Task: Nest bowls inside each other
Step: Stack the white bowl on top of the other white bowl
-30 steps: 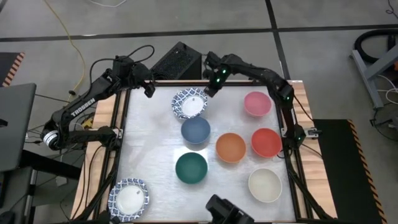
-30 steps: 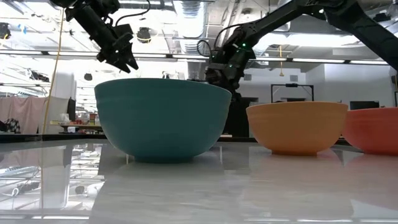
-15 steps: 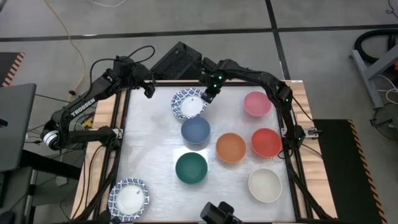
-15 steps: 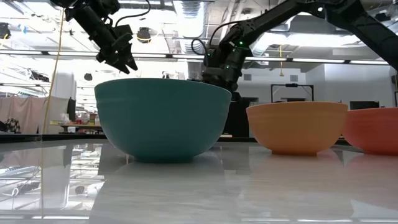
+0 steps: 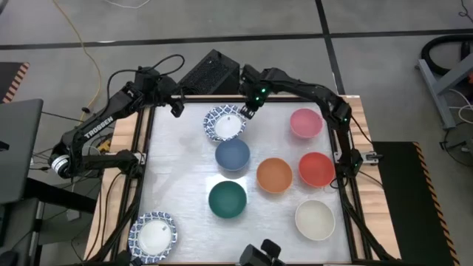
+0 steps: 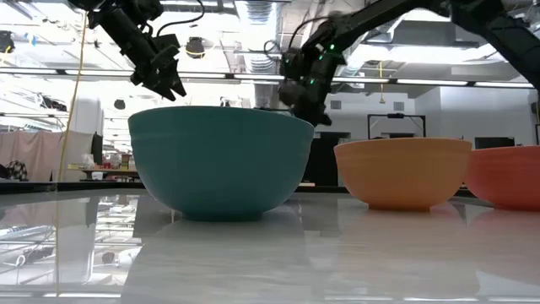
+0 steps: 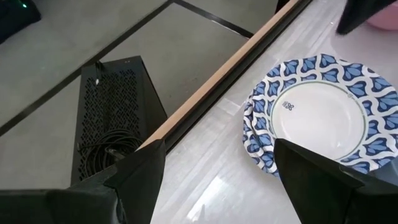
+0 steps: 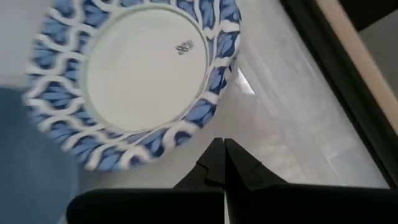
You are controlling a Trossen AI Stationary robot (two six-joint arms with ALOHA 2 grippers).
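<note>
Hovering just past the far rim of the patterned stack [image 5: 225, 123], the right gripper [image 5: 249, 111] has its two dark fingers [image 8: 219, 163] pressed together with nothing between them. The stack sits right below and in front of those closed tips: white bowls with blue patterned rims nested in one another, a small mark printed on the white floor of the top one, the rim of the bowl beneath peeking out along one side. Off to the stack's other side, the left gripper [image 5: 177, 108] hangs above the table's far left corner, jaws spread wide and empty, the stack lying ahead of them.

Beyond the reach of either set of jaws, stand the plain bowls, well apart from each other: blue bowl [image 5: 232, 154] just beside the stack, orange bowl [image 5: 273, 175], red bowl [image 5: 316, 169], pink bowl [image 5: 305, 123], dark green bowl [image 5: 227, 199] and cream bowl [image 5: 315, 219]. Another blue-patterned bowl [image 5: 153, 236] sits alone at the near left corner of the table [image 5: 177, 177].
</note>
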